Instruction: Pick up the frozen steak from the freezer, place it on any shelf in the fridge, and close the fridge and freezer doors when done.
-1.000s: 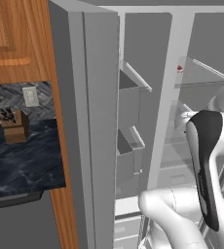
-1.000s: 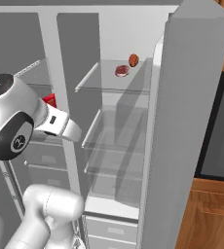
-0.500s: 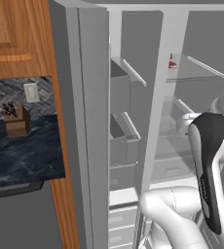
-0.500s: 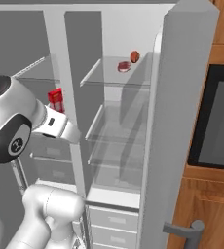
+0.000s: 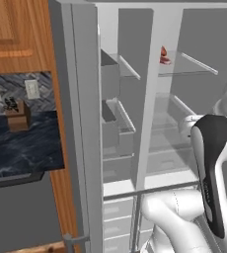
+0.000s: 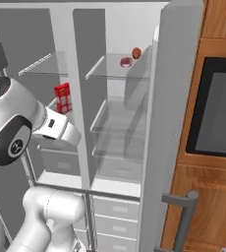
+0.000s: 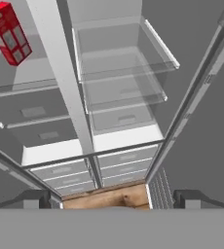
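The frozen steak (image 6: 126, 62) lies flat on the top clear glass shelf (image 6: 105, 75) of the fridge (image 6: 120, 147), the right-hand compartment. A rounder orange-red lump (image 6: 136, 52) sits just behind it. In the left base view the steak (image 5: 165, 61) peeks out beside the centre divider. The freezer (image 7: 31, 116), on the left, has grey drawers. Both doors stand open: one on the left (image 5: 81, 123), one on the right (image 6: 179, 98). My gripper (image 7: 114, 199) is open and holds nothing. It hangs back from the unit, facing the lower shelves and drawers.
A red box (image 6: 62, 97) stands in the left compartment, and it shows in the hand view as the red box (image 7: 9, 31). A dark wall oven (image 6: 218, 113) sits right of the open door. A dark counter (image 5: 17, 148) with a knife block (image 5: 18, 116) lies to the left.
The whole picture has shifted in both base views, so the base has driven. The oven and the red box have come more fully into view. The steak and the lump stay on their shelf.
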